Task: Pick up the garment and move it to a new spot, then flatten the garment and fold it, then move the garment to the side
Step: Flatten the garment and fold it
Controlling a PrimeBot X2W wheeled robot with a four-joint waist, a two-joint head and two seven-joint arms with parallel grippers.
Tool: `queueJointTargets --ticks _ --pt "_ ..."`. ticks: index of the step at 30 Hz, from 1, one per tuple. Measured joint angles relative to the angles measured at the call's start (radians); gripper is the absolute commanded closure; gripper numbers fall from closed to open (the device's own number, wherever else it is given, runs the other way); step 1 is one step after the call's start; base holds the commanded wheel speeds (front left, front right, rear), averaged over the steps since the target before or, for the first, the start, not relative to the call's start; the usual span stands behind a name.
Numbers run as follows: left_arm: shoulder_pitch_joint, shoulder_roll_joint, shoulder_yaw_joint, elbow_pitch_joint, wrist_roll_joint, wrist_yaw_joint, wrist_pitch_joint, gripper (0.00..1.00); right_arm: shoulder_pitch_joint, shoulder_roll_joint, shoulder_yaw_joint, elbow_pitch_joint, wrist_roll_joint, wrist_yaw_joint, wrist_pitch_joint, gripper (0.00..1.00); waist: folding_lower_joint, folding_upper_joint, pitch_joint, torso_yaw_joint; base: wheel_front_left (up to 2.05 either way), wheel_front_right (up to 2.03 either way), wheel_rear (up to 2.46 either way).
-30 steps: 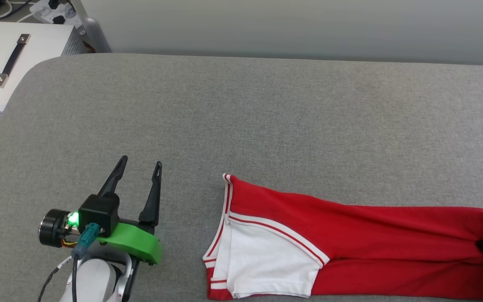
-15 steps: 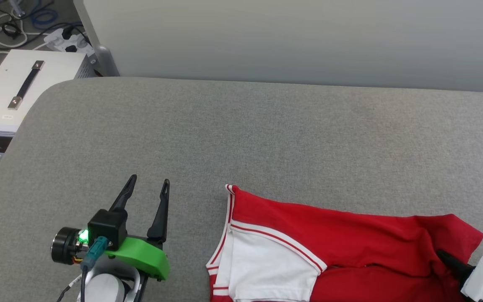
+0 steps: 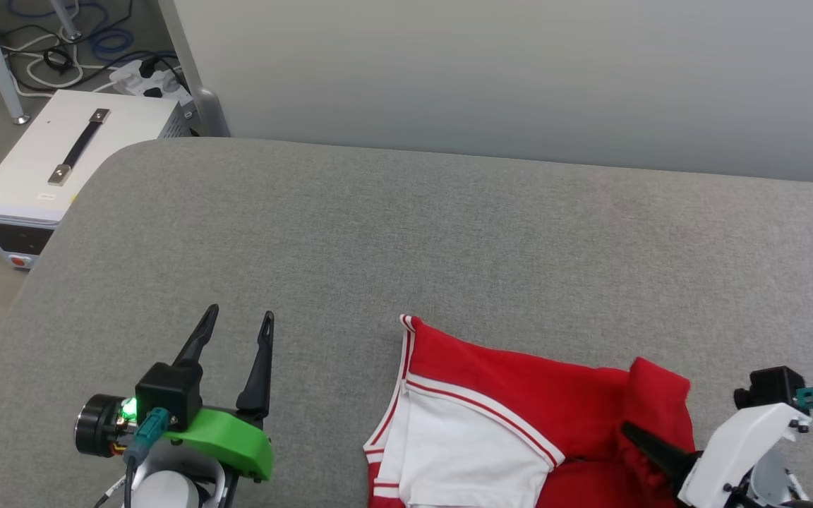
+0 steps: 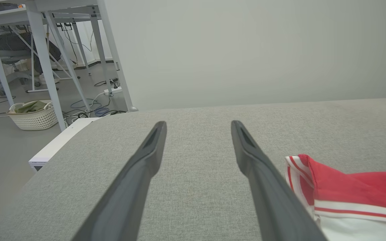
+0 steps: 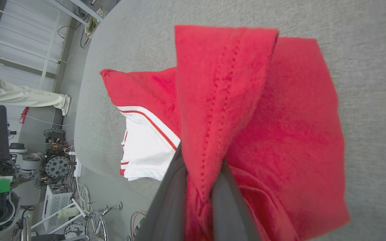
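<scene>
My right pincer [image 5: 201,174] is clamped on a lifted fold of the red jersey-style T-shirt with white, stripe-trimmed short sleeves [image 3: 512,384]. The shirt lies folded in a strip near the front edge of the grey fabric-covered table [image 3: 406,233], right of centre. My left pincer [image 3: 240,314] hovers with its fingers apart, just left of the shirt and not touching it.

The garment [image 3: 491,395] lies on the table [image 3: 406,233], toward its near edge. Left of the garment and apart from it, the left gripper [image 3: 240,312] hangs over the table. The right gripper [image 5: 201,167] is at the garment's right end, with a fold between its fingers. A box [image 3: 61,169] stands far behind-left of the garment, off the table.
</scene>
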Motion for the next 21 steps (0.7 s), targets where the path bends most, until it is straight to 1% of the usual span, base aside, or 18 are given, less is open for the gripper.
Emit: queueJointTargets --ticks 4,7,11,21 --pt "0.004 -0.001 0.004 0.008 0.007 -0.008 0.000 0.00 -0.002 0.001 0.105 0.066 0.150 0.000 -0.074 1.00 0.0000 0.0000 -0.010 0.014 0.00 0.00 0.00" --pt "0.010 0.001 0.008 0.014 0.013 -0.009 0.000 0.00 -0.020 0.003 0.184 0.112 0.209 0.000 -0.138 1.00 0.0000 0.0000 -0.019 0.023 0.00 0.00 0.00" --pt "0.010 0.005 0.018 0.015 0.013 -0.014 0.000 0.00 -0.069 0.004 0.283 0.179 0.243 0.000 -0.216 1.00 0.0000 0.0000 -0.025 0.037 0.00 0.00 0.00" --pt "0.010 0.005 0.014 0.019 0.021 -0.024 0.000 0.00 -0.223 0.005 0.419 0.407 0.305 0.000 -0.411 1.00 0.0000 0.0000 -0.015 0.078 0.00 0.00 0.00"
